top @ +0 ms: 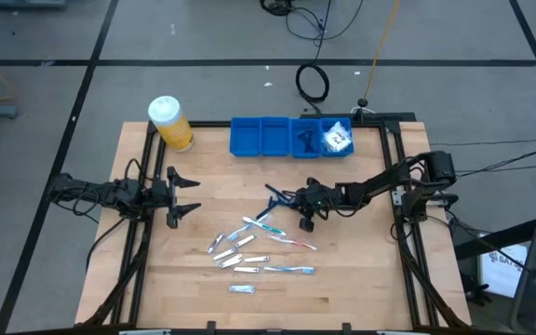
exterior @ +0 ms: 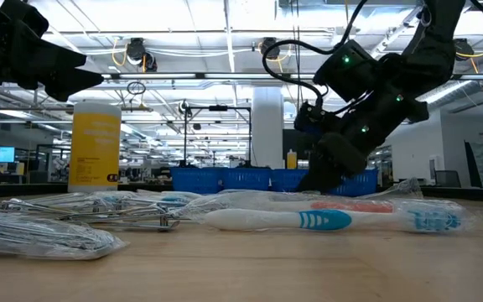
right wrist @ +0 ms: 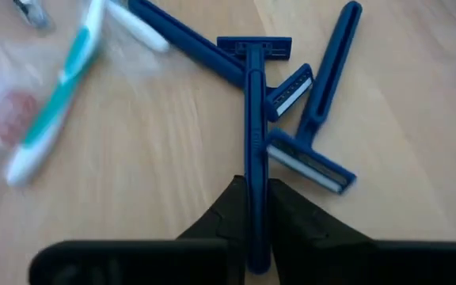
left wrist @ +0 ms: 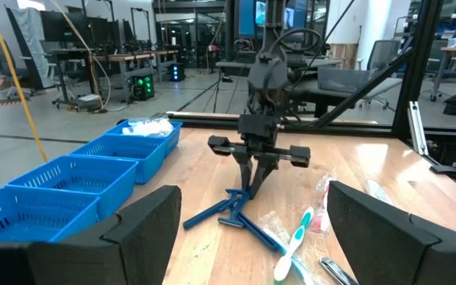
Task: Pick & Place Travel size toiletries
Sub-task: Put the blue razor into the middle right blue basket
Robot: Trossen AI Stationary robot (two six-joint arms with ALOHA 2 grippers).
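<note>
Pinching a razor (right wrist: 253, 119), right tool (right wrist: 253, 207) closed

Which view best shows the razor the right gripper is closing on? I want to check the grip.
The right wrist view: the razor fills it, handle pinched in the right gripper. The left wrist view shows the razor farther off. The high view shows only a small blue shape. The low view hides it.

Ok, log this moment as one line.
right pincer: shut on razor, at table | left pincer: open, waiting | tray: packet and razors
</note>
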